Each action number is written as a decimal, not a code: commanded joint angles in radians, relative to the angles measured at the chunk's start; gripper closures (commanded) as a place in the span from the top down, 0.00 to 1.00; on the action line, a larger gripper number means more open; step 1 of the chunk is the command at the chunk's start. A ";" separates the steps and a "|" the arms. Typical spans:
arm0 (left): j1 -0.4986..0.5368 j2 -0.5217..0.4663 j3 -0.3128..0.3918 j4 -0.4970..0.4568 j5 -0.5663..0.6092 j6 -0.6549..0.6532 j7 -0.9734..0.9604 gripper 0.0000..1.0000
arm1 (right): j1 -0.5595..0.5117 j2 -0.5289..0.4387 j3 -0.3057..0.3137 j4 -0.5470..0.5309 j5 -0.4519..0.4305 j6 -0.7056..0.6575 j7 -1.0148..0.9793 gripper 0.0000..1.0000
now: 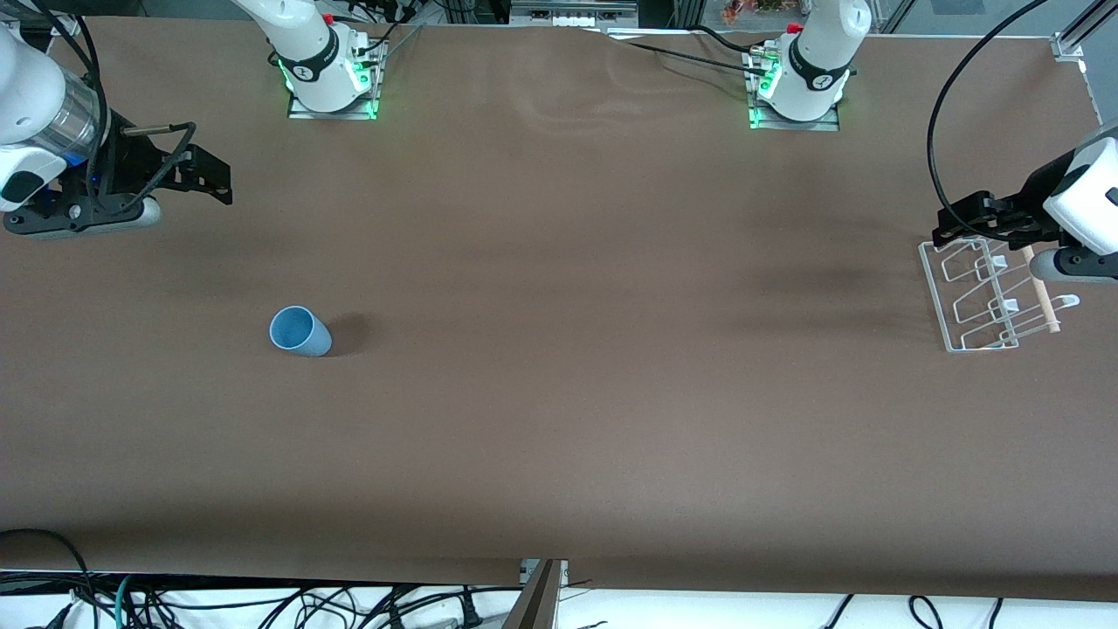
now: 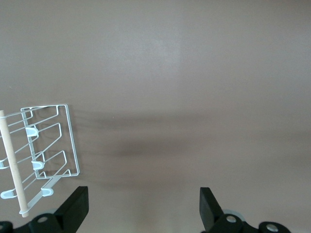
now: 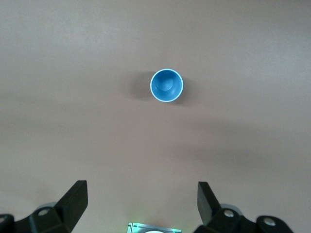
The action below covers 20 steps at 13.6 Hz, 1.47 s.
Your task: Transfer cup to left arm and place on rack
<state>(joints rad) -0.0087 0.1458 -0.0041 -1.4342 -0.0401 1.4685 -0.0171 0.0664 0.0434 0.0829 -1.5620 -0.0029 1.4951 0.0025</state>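
The light-blue cup point(image 1: 300, 331) stands upright on the brown table toward the right arm's end, its mouth facing up. It also shows in the right wrist view point(image 3: 166, 85), well clear of the fingers. My right gripper point(image 1: 210, 175) point(image 3: 142, 194) hangs open and empty over the table, apart from the cup. The white wire rack point(image 1: 987, 297) with its wooden dowel point(image 2: 12, 160) lies at the left arm's end; it shows in the left wrist view point(image 2: 48, 145). My left gripper point(image 1: 956, 223) point(image 2: 143, 199) is open and empty over the table right beside the rack.
The two arm bases with green lights point(image 1: 332, 87) point(image 1: 795, 96) stand along the table's edge farthest from the front camera. A black cable point(image 1: 939, 131) loops above the left gripper. Loose cables point(image 1: 262, 603) lie below the table's near edge.
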 commanded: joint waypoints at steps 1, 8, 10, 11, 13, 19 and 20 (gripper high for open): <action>0.001 0.023 -0.004 0.038 0.017 -0.014 -0.011 1.00 | -0.014 -0.007 0.014 0.014 -0.029 0.003 -0.012 1.00; -0.001 0.024 -0.004 0.038 0.017 -0.013 -0.011 1.00 | -0.010 -0.002 0.020 0.016 -0.043 -0.003 -0.022 1.00; -0.001 0.024 -0.004 0.038 0.017 -0.013 -0.009 1.00 | -0.010 -0.005 0.020 0.008 -0.043 -0.004 -0.022 1.00; -0.001 0.024 -0.004 0.038 0.017 -0.013 -0.009 1.00 | -0.010 -0.008 0.020 0.002 -0.043 -0.003 -0.022 1.00; -0.001 0.024 -0.004 0.038 0.017 -0.013 -0.011 1.00 | -0.010 -0.010 0.018 0.002 -0.043 -0.003 -0.022 1.00; -0.002 0.029 -0.004 0.038 0.016 -0.013 -0.011 1.00 | -0.010 -0.022 0.018 -0.006 -0.043 -0.007 -0.022 1.00; -0.002 0.029 -0.004 0.038 0.016 -0.011 -0.011 1.00 | -0.010 -0.023 0.018 -0.006 -0.043 -0.007 -0.024 1.00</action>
<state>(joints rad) -0.0088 0.1557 -0.0041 -1.4327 -0.0400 1.4685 -0.0171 0.0664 0.0416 0.0901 -1.5575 -0.0302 1.5005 -0.0068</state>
